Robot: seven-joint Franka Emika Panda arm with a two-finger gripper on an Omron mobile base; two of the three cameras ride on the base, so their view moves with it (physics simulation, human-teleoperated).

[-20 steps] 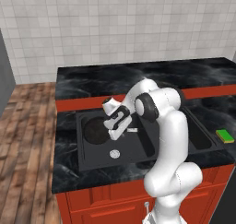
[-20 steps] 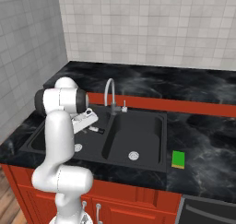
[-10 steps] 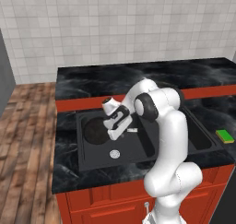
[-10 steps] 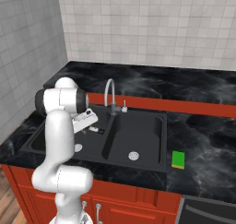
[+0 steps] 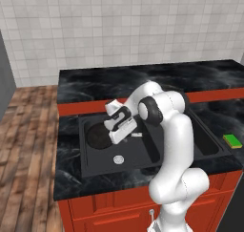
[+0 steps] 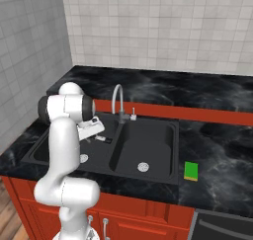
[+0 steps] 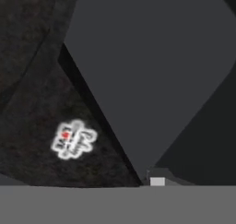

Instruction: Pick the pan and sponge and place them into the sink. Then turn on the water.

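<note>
The pan (image 5: 98, 136), round and black, lies in the sink's (image 5: 143, 159) left basin, so that step looks done. The gripper (image 5: 116, 131) hangs just beside it, over its handle; I cannot tell how far the fingers are parted or whether they grip the handle. The sponge (image 5: 232, 140), yellow with a green face, sits on the counter (image 5: 86, 88) right of the sink. The faucet (image 6: 117, 101) shows no water.

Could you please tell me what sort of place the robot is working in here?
It looks like a home kitchen: a black double sink with a silver faucet set in a dark counter, a tiled wall behind, and red cabinets below.
</note>
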